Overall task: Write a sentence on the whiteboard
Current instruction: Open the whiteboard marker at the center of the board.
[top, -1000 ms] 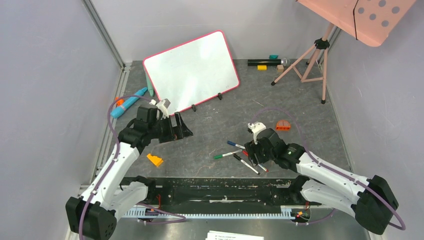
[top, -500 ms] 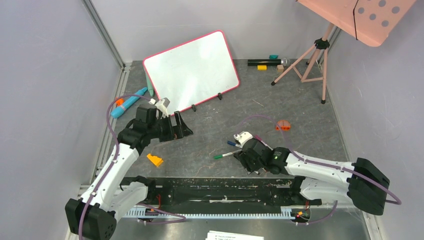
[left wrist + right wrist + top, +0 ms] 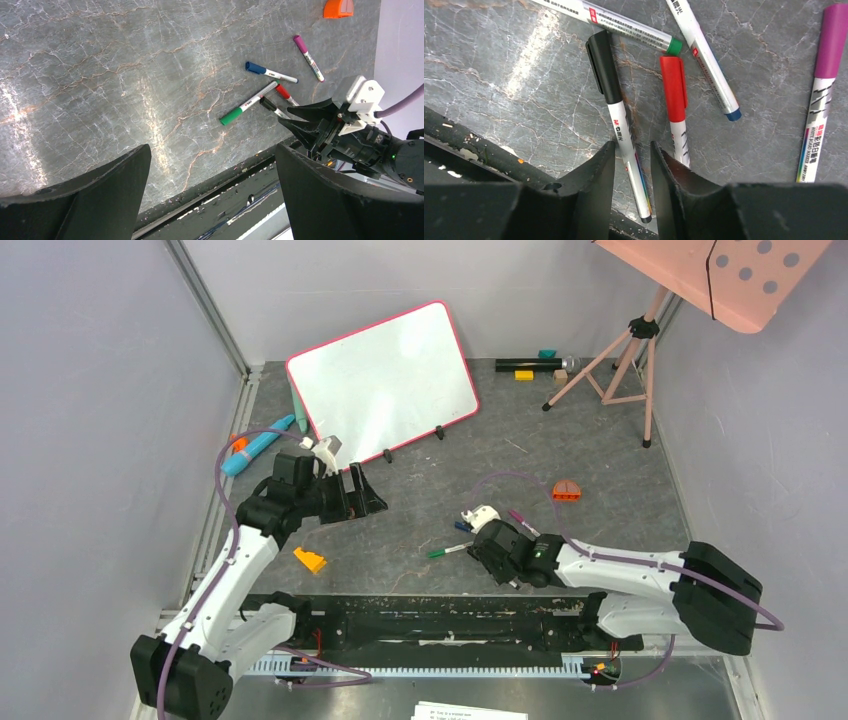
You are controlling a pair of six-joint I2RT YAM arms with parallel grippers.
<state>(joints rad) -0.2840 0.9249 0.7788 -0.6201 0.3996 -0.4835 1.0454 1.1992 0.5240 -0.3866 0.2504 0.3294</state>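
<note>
The whiteboard [image 3: 385,380] stands toward 11 o'clock on the desk [image 3: 440,485], well apart from the right arm. It is propped on small black feet along its near edge and has a pink-red rim all round. From above, its face reads as plain glossy white.

The left gripper [image 3: 360,495] hangs just off the board's 6 o'clock corner, jaws spread wide with nothing between them. Its wrist camera looks through them across bare grey stone to the markers. An orange wedge [image 3: 310,560] lies near it at 7 o'clock.

The right gripper [image 3: 632,150] is low over the desk near 6 o'clock, among a loose cluster of markers. Its jaws are narrowly parted on either side of the white barrel of the black marker [image 3: 616,100]. A sliver of desk shows beside the barrel, so they are not clamped on it.

In the right wrist view the black cap points toward 11 o'clock. The red marker [image 3: 674,100] lies just beside it at 3 o'clock, roughly parallel. The green marker [image 3: 624,25] crosses at 12 o'clock, its green end just beside the red cap. The blue marker [image 3: 706,60] slants from 12 toward 4 o'clock, close along the red one. The purple marker [image 3: 824,85] lies apart at 3 o'clock.

From above, an orange block [image 3: 566,490] sits at 2 o'clock from the right gripper. A pink tripod [image 3: 630,360] stands at the desk's 1 o'clock corner under a pink dotted panel [image 3: 740,275].
</note>
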